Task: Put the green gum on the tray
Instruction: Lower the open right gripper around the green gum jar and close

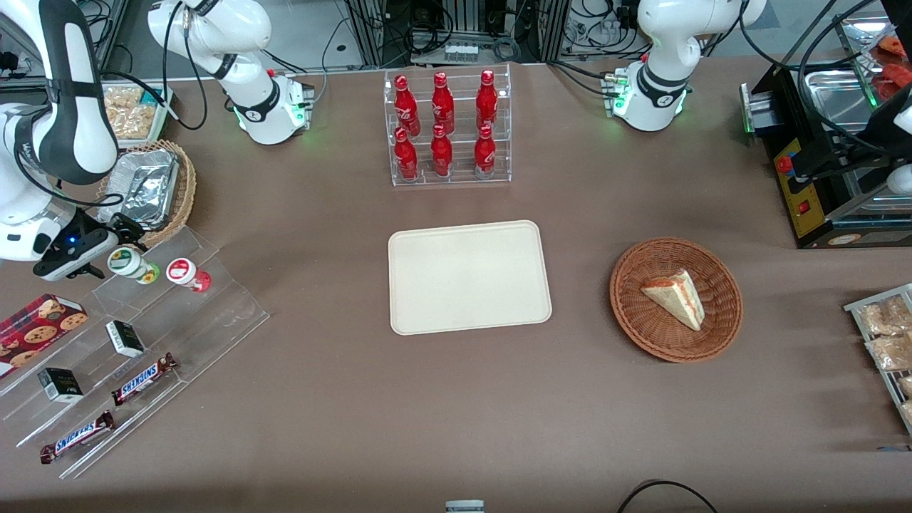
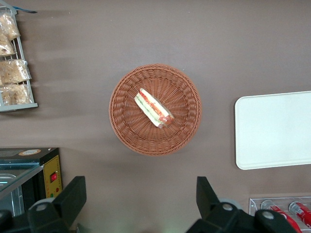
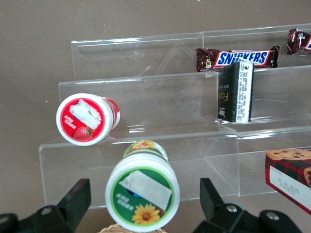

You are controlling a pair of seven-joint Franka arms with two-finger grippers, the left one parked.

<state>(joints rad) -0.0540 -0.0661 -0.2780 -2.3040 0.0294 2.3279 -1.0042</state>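
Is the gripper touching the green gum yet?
Apart. In the right wrist view the gripper is open around the green gum, with clear gaps between the canister and each of its fingers.

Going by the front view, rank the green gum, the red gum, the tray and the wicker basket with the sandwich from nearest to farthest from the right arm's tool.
The tool hovers at the acrylic display stand.
1. Green gum, right at the tool, on the stand's top step.
2. Red gum, beside the green one.
3. Tray, mid-table.
4. Wicker basket, toward the parked arm's end.
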